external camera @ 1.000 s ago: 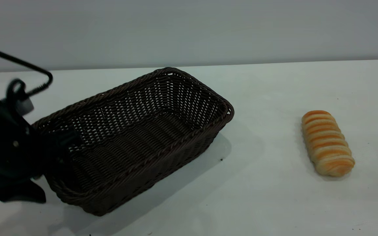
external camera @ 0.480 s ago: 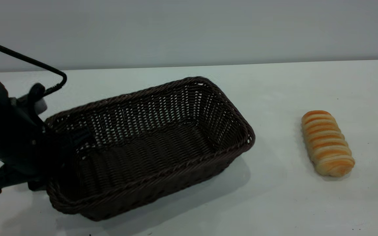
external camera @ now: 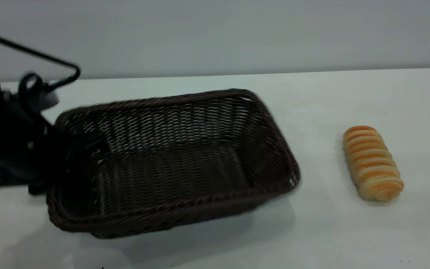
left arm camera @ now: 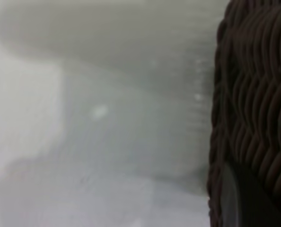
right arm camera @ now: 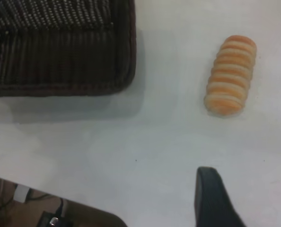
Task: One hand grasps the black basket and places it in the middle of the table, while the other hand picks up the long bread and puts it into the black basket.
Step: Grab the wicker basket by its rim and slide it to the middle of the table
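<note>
The black basket (external camera: 200, 123), dark woven wicker, is in the left half of the table, its long side facing the exterior view. My left gripper (external camera: 82, 149) is shut on its left short wall, one finger inside; the basket looks slightly raised. In the left wrist view the wicker wall (left arm camera: 254, 94) fills one side, with one finger (left arm camera: 232, 198) pressed on it. The long bread (external camera: 372, 162), striped orange and cream, lies on the table to the basket's right. My right gripper (right arm camera: 249, 201) is open and empty, above the table short of the bread (right arm camera: 230, 74) and beside the basket (right arm camera: 60, 56).
The white table (external camera: 312, 231) runs back to a grey wall. A bare gap separates the basket's right end from the bread. The table's near edge, with cables below it (right arm camera: 46, 215), shows in the right wrist view.
My left gripper has moved the basket to the right and swung it round, so its long side now faces the camera. The bread has not moved.
</note>
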You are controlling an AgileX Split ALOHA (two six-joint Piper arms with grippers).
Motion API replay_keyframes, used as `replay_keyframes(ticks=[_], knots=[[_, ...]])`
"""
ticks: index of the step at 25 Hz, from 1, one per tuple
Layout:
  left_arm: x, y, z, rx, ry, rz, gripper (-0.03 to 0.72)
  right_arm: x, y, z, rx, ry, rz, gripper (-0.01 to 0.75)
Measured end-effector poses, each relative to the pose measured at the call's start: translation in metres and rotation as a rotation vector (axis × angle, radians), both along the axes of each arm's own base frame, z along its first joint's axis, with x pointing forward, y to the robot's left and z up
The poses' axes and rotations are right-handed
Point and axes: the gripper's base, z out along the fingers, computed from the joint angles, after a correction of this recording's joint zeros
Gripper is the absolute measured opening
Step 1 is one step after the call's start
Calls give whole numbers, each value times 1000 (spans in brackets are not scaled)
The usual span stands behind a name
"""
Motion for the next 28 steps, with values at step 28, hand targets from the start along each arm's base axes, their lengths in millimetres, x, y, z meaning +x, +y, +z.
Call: replay_keyframes(ticks=[28], knots=[[33,-20,-19,-27,139,-203,139,-2,2,-1,15,22,19,367]])
